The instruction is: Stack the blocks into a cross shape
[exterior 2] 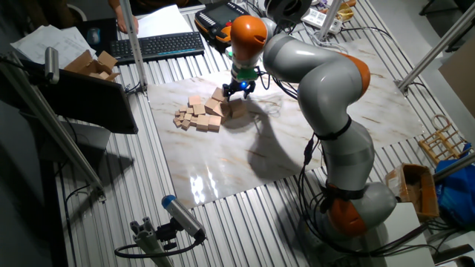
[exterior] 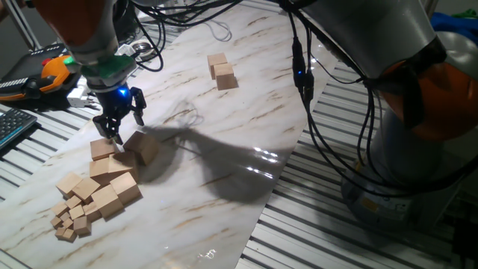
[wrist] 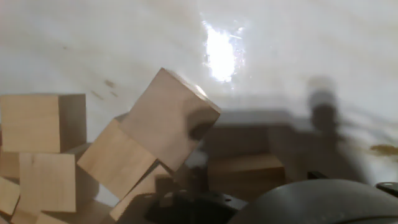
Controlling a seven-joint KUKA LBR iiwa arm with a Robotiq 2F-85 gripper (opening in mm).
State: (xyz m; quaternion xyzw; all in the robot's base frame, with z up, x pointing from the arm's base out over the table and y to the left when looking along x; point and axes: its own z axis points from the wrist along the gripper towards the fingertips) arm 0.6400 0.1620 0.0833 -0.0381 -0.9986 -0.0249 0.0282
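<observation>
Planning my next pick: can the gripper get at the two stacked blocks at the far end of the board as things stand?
Probably yes. The stacked pair stands alone on the marble board with nothing around it, while the gripper hovers at the block pile.

claw (exterior: 119, 122) tips: visible at the blocks (exterior: 112, 179) | grip: perhaps open, unclear

One fixed view gives us a low, close look across the marble-patterned board (exterior: 224, 149), with the pile of wooden blocks (exterior: 101, 187) at lower left and the arm's base (exterior: 403, 179) at right. The other fixed view looks down from higher and farther back, taking in the whole board (exterior 2: 223, 163) and the same pile (exterior 2: 200, 115). The hand view sits very near, just above those blocks (wrist: 168, 118).
</observation>
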